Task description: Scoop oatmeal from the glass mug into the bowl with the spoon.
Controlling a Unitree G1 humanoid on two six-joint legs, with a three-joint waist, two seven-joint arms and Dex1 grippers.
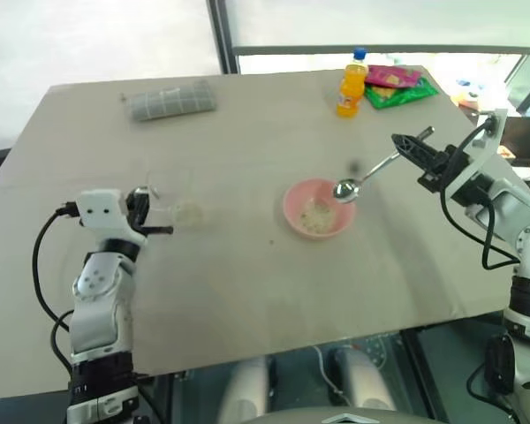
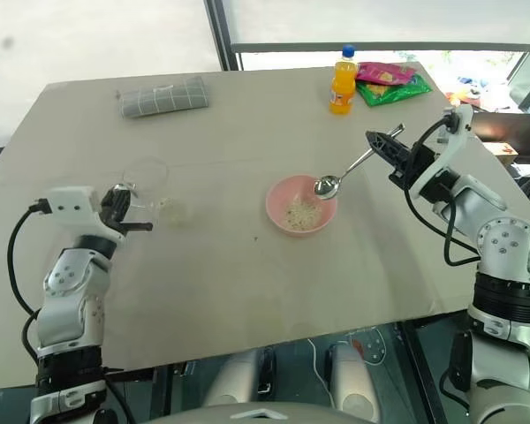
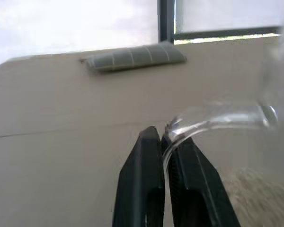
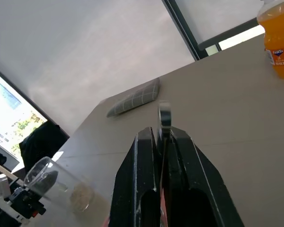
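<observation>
Left gripper (image 3: 164,137) clamped on the glass mug (image 1: 172,201) handle; right gripper (image 4: 162,137) pinching the spoon (image 1: 364,177), its bowl above the pink bowl (image 1: 318,208) rim.

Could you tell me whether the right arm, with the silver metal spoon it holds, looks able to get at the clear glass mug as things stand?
Probably yes: the right gripper is shut on the silver metal spoon, only the pink bowl lies between, and the left gripper pinches the clear glass mug by its handle.

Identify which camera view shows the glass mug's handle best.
The left wrist view: the handle of the glass mug curves up close, pinched by the left gripper. Both eye views show the mug as a faint outline; the right wrist view shows it small.
</observation>
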